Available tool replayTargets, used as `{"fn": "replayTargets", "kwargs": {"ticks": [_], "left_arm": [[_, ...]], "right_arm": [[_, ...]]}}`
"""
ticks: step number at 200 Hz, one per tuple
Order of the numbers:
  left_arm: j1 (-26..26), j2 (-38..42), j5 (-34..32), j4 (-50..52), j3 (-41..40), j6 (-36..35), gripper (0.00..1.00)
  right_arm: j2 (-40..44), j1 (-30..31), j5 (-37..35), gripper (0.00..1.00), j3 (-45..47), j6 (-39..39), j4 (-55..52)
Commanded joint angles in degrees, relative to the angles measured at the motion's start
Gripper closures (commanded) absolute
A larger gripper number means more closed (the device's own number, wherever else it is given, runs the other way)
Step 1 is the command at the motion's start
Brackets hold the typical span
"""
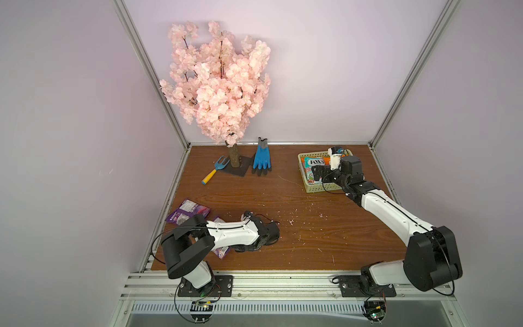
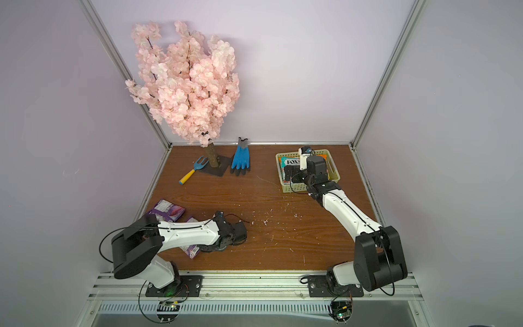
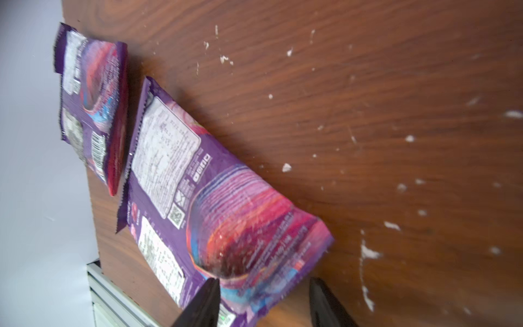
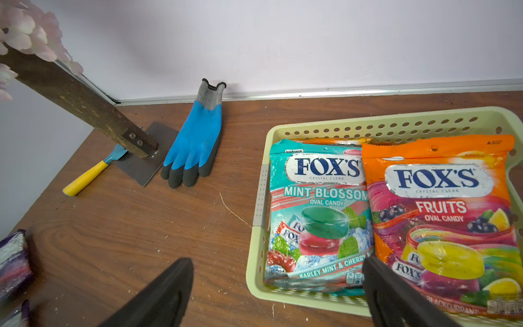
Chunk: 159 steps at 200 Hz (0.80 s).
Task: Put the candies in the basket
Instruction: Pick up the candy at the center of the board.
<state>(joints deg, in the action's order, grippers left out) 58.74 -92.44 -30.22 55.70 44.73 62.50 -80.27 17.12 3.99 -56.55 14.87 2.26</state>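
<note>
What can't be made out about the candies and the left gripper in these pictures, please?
- Left gripper: the left wrist view's edge cuts off its fingers, and the left arm hides them in both top views. Whether it grips the purple packet is unclear.
- Basket: the teal packet and orange packet cover whatever lies beneath.
- Purple packet's print: blurred in the left wrist view.

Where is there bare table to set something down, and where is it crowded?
Free: the wood between glove, basket and left gripper, on to the front edge. Crowded: around the tree, the purple packets, inside the basket.
</note>
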Motion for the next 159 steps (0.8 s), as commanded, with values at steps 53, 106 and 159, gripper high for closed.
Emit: {"fn": "replayTargets", "kwargs": {"ticks": [53, 106, 159], "left_arm": [[-1.11, -7.8, -9.58, 1.81, 0.5, 0.65, 0.62], [-1.15, -2.54, -10.23, 1.64, 3.44, -4.24, 1.0], [-1.18, 9.09, 0.6, -0.58, 17.52, -21.19, 1.0]], "right_arm": [[3.12, -0.75, 0.82, 0.01, 0.17, 0.19, 0.52], [3.59, -1.79, 4.71, 0.01, 0.75, 0.78, 1.33], [4.25, 0.14, 19.39, 0.06, 3.12, -4.51, 6.6]]}}
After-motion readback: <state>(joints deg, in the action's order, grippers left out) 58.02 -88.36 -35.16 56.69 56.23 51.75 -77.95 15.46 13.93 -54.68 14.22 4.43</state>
